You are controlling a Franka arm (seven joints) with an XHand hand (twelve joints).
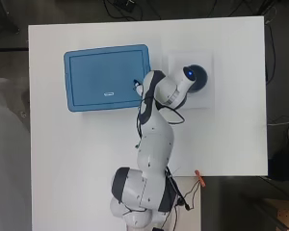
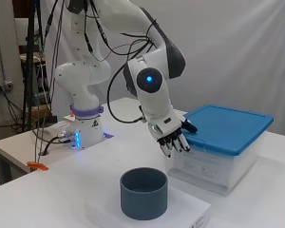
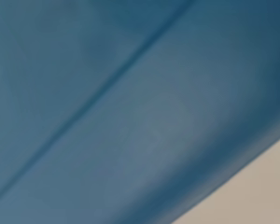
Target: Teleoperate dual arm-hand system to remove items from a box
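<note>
White rectangular tabletop carried everything. Clear plastic storage box with a blue rectangular lid sat toward the far left of the tabletop in the overhead view; in the side view it was at the right, lid on and lying flat. Contents of the box could not be made out through the cloudy wall.

White robot arm reached up from its base at the near edge and bent over the lid's right edge. Black and white hand hung at the near corner of the lid, palm down. Fingers pointed downward just off the lid's edge, gently bent and close together, curled round nothing. Thumb stuck out sideways over the lid's rim, right at it; contact could not be confirmed. Hand was relaxed, not pinching or gripping anything.

Wrist view was filled by blue lid surface very close, a groove line running diagonally across it, pale tabletop in one corner.

Dark grey-blue round cup-like container, open top, stood upright on a flat white square slab, just beside the box on its right in the overhead view, mostly hidden there by the arm's wrist. In the side view it stood in front of the box, below the hand, apart from both.

Small orange clamp sat at the tabletop's near edge, well apart from the box. Black cables looped along the arm.
</note>
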